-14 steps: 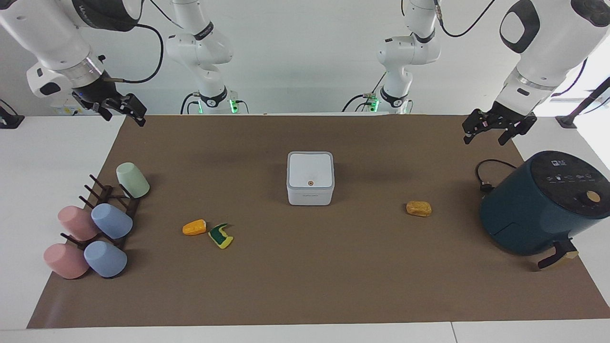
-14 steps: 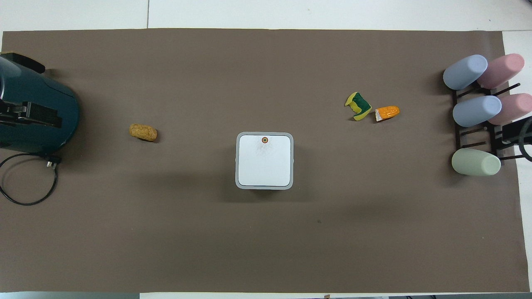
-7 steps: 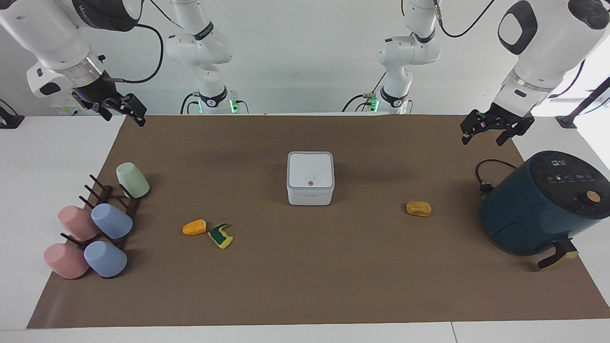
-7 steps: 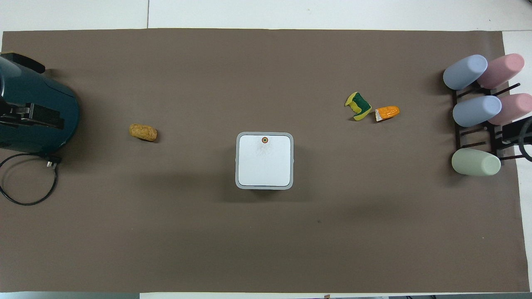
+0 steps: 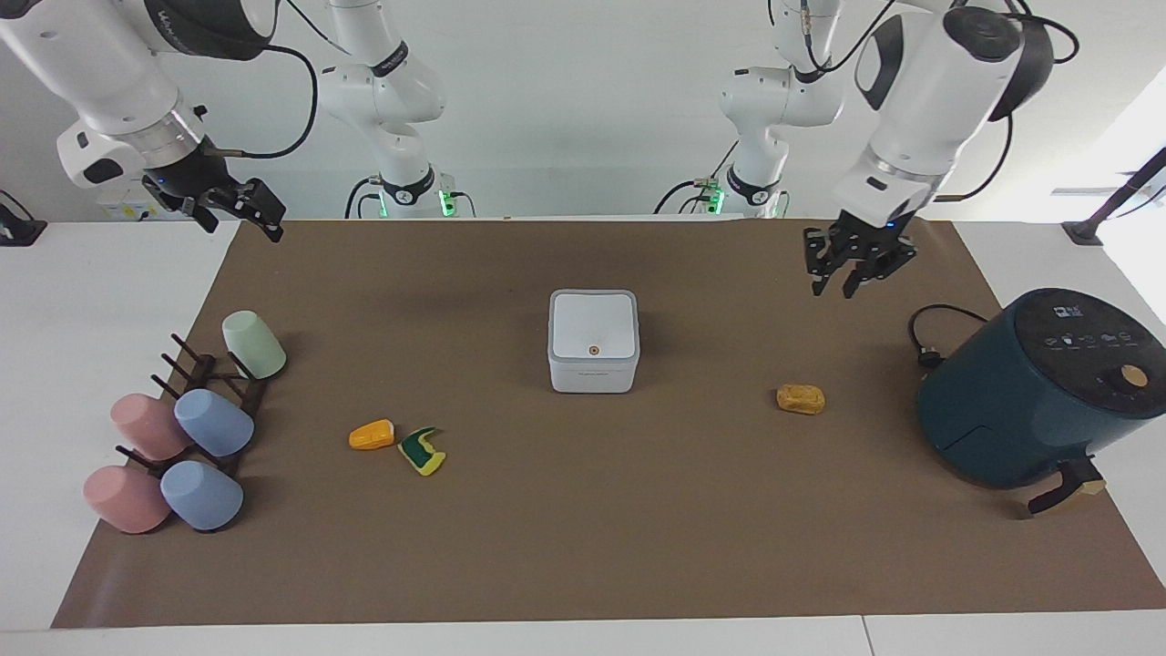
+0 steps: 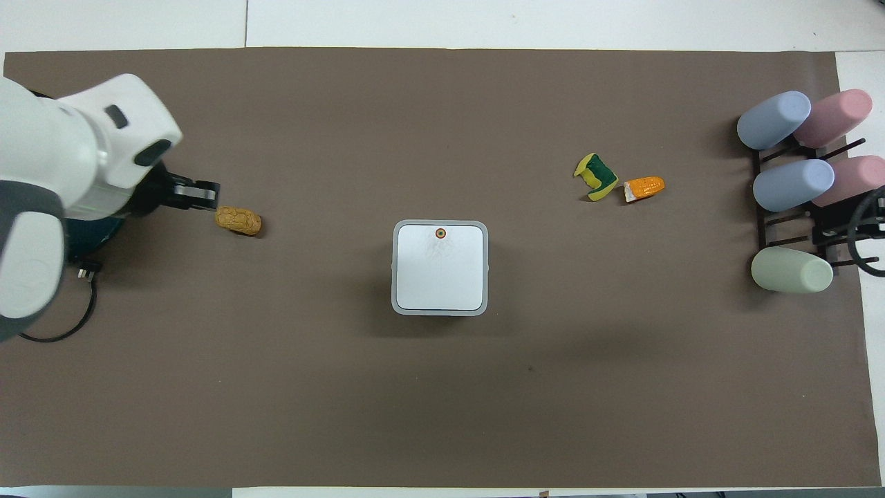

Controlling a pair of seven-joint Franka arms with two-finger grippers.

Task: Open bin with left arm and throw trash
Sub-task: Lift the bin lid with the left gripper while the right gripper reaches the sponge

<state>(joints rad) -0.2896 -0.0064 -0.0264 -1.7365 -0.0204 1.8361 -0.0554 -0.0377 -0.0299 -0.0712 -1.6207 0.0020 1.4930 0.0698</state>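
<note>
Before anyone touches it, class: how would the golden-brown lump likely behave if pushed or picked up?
The lump is a short rounded cylinder lying on its side, so a sideways push would probably roll it. It looks small and bread-like, so likely light. Its pitted surface should give some grip rather than slip.

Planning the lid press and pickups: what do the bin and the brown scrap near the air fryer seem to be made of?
The bin: looks like smooth, hard white plastic, with rounded corners, a satin sheen and a moulded grey rim around the lid. The brown scrap: golden, pitted and matte like bread crust; real food or a foam or plastic replica, I cannot tell.
</note>
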